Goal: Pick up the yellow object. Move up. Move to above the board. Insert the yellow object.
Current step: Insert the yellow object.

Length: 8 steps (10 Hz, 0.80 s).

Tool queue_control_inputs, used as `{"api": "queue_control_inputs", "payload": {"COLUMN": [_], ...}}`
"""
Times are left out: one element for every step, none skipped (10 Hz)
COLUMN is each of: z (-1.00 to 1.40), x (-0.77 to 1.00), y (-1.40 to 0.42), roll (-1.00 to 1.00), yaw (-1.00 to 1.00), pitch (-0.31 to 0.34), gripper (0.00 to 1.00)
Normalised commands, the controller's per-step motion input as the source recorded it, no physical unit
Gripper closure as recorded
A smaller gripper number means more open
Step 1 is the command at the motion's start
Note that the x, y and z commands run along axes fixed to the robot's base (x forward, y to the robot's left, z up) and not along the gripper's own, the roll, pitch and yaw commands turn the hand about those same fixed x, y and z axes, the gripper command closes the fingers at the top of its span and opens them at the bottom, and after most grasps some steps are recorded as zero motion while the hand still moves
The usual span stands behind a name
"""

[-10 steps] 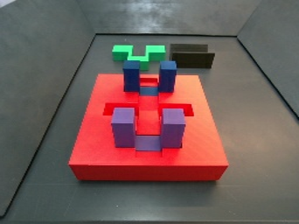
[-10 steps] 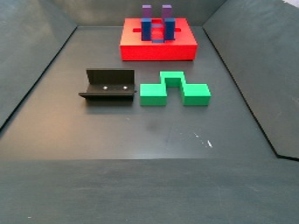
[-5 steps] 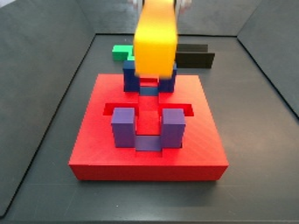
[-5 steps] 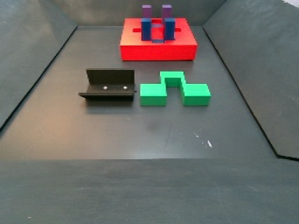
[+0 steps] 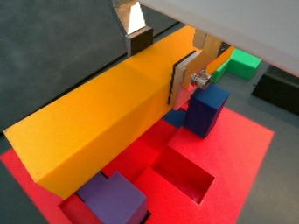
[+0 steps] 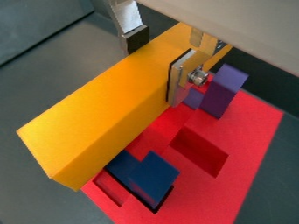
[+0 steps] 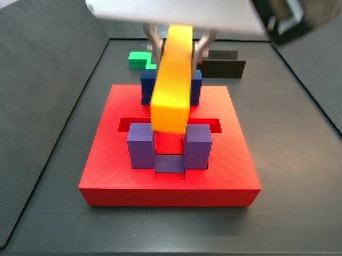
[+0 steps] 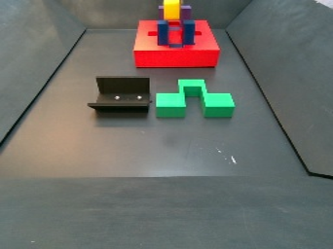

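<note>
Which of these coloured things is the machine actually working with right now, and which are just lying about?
In use:
- yellow object, clamped in the end effector
- board, right beneath it

Lying about:
- green zigzag block, on the floor
- fixture, beside the green block

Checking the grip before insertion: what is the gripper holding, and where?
The gripper holds the yellow object by its long side faces near the middle, above the board.

Even, soft overhead light, moderately bright. Faint glare streaks the grey floor [image 8: 196, 146] in a side view. Wrist views are sharp; shadows are weak and diffuse.
</note>
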Motion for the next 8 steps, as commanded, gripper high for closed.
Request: {"api": "queue_control_inputs", "payload": {"z": [-0.42, -0.28, -0.19, -0.05, 0.0, 0.0, 0.0, -0.14], "x": [0.09, 0.0, -0.07, -0.09, -0.15, -0.14, -0.16, -0.12], "y": [0.13, 0.0, 0.0, 0.0, 0.0, 0.0, 0.0, 0.0], "roll": [-0.07, -0.07, 0.0, -0.05, -0.05, -0.06, -0.06, -0.01], "yaw": [0.32, 0.14, 0.01, 0.0, 0.05, 0.24, 0.25, 0.27], "pitch": [-0.014, -0.041, -0.01, -0.037, -0.074, -0.091, -0.084, -0.076], "gripper": [1.0, 1.0, 1.0, 1.0, 1.0, 1.0, 1.0, 1.0]}}
